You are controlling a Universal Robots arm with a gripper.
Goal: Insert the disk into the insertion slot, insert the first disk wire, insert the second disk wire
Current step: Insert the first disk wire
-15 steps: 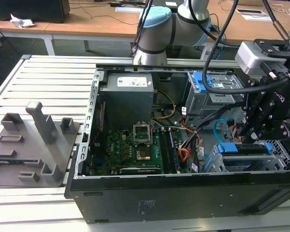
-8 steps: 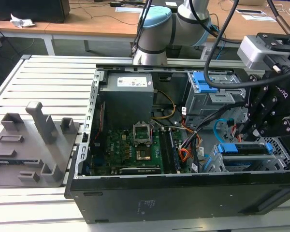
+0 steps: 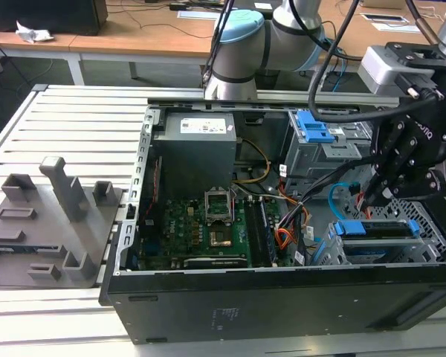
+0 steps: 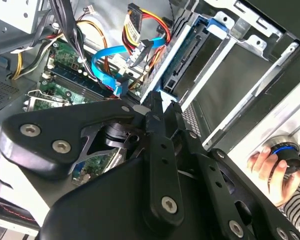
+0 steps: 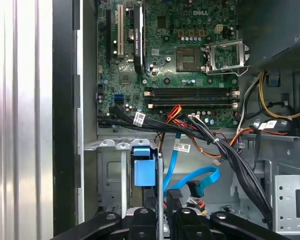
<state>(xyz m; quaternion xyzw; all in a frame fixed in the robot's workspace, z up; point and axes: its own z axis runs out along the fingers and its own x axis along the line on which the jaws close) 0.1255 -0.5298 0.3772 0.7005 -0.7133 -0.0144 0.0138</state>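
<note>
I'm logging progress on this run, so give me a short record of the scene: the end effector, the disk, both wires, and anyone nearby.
End effector: above the disk end of the open computer case
Disk: in its blue carrier, lying in the metal slot
Red-orange-black wire: plug hanging free
Light-blue cable: looped, plug near the disk, looks unplugged
Person's hand: outside the case, around a round black object

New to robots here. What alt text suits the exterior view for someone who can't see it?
A robot gripper hangs inside an open computer case, just above the disk sitting in the insertion slot. The light-blue second disk wire loops beside it; a motherboard lies toward the exterior view's left.
</note>
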